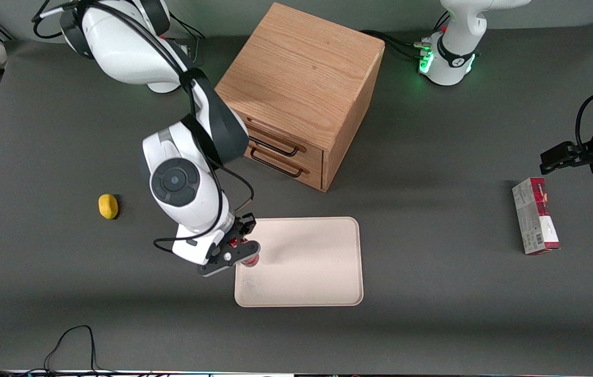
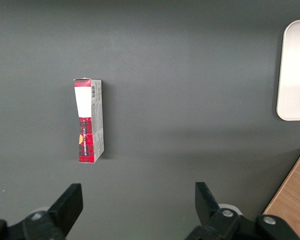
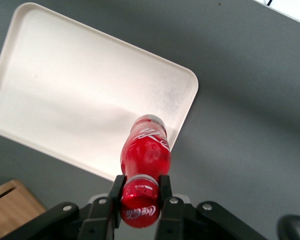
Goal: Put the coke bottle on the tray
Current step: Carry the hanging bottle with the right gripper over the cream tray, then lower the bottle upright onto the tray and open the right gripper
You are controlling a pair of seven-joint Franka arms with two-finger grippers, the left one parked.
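Dark tabletop [image 1: 432, 293]: end effector [image 3: 140, 192] pinches the coke bottle [image 3: 145, 155] by its cap above the tray [image 1: 306, 262] rim; released here, it could tip off.

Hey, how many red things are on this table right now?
2. The coke bottle hangs by its cap in the pincer, over the tray edge toward the working arm's end. The carton lies toward the parked arm's end. None seem hidden.
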